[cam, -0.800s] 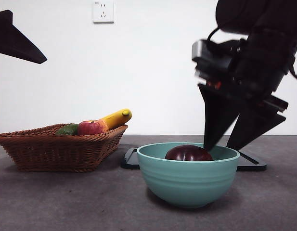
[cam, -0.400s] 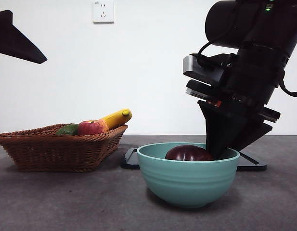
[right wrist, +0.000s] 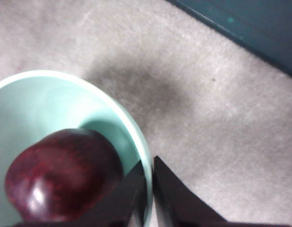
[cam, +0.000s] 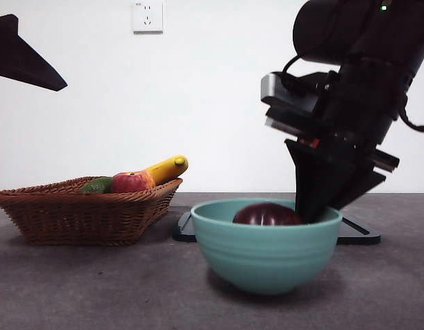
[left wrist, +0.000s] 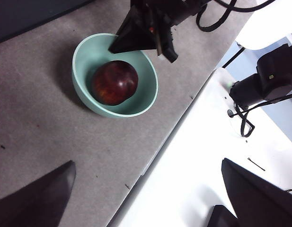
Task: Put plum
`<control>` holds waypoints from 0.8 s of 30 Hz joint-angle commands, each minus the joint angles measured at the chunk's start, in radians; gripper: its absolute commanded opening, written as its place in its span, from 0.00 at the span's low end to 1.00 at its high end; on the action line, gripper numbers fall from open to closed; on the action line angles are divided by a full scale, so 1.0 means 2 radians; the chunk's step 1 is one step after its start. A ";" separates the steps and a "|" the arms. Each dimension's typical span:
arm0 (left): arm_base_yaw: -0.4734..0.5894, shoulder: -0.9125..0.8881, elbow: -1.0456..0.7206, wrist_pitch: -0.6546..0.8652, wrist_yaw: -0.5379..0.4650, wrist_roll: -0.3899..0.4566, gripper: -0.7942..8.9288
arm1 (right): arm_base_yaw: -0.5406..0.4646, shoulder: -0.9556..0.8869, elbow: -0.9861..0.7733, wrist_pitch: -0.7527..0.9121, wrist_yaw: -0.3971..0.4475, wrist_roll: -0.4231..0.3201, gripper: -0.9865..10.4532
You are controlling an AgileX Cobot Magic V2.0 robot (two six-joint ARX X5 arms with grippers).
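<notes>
R gripper pinching bowl rim, one jaw inside, one outside, nearly closed. Plum sits in bowl, w/ jaw right beside it. Looks like bowl-move step now; next needs steady lift, no tipping. L gripper idle, wide.

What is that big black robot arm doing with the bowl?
The right claw is pinching the rim of the green bowl, one jaw inside and one outside. The plum sits inside the bowl, untouched. The left claw waits open, high above the table. A basket with an apple and other fruit stands to the side.
</notes>
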 commanded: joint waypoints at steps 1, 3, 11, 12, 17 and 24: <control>-0.003 0.002 0.004 0.003 0.002 0.002 0.59 | 0.001 -0.002 0.029 -0.007 -0.001 0.009 0.10; -0.003 0.002 0.004 0.003 0.002 0.002 0.59 | -0.006 -0.002 0.044 -0.018 -0.001 0.009 0.10; -0.003 0.002 0.004 0.003 0.002 0.002 0.59 | -0.044 0.001 0.096 -0.017 0.003 0.009 0.10; -0.003 0.002 0.004 0.003 0.002 0.002 0.59 | -0.051 0.003 0.105 -0.018 0.003 0.009 0.10; -0.003 0.002 0.004 0.003 0.002 0.002 0.59 | -0.088 0.028 0.155 -0.025 0.002 0.008 0.10; -0.003 0.002 0.004 0.001 0.002 0.002 0.59 | -0.127 0.098 0.233 -0.052 0.001 -0.005 0.10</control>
